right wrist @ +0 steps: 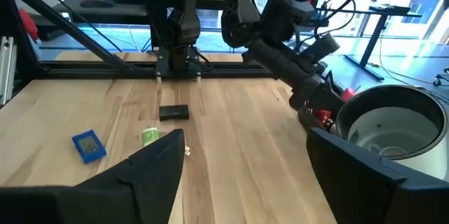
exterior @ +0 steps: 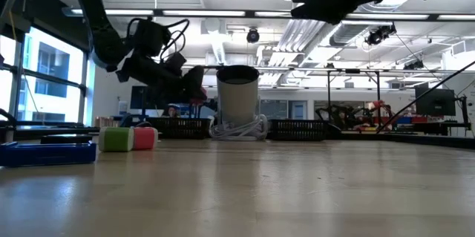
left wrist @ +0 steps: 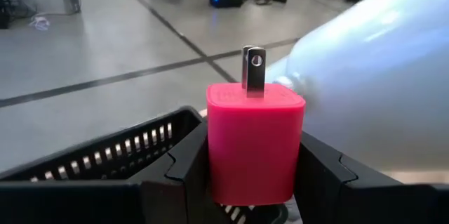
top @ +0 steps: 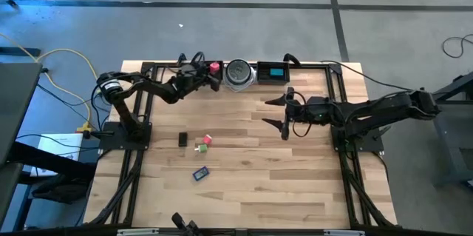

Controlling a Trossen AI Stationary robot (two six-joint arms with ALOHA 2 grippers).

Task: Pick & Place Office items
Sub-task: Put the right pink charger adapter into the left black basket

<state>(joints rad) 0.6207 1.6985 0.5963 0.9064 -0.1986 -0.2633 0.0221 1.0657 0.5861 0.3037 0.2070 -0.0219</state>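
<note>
My left gripper point(top: 212, 68) is clamped on the red block point(left wrist: 254, 143) at the table's far edge, just left of the round container point(top: 239, 74). My right gripper point(top: 283, 115) hangs mid-table, fingers spread and empty. The black bar point(top: 182, 139), green cube point(top: 200, 147) and blue flat piece point(top: 200, 173) lie on the near left.

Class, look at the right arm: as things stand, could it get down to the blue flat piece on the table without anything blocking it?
Probably yes. The right gripper hangs open above bare table, and the blue flat piece lies alone, apart from the other pieces.
</note>
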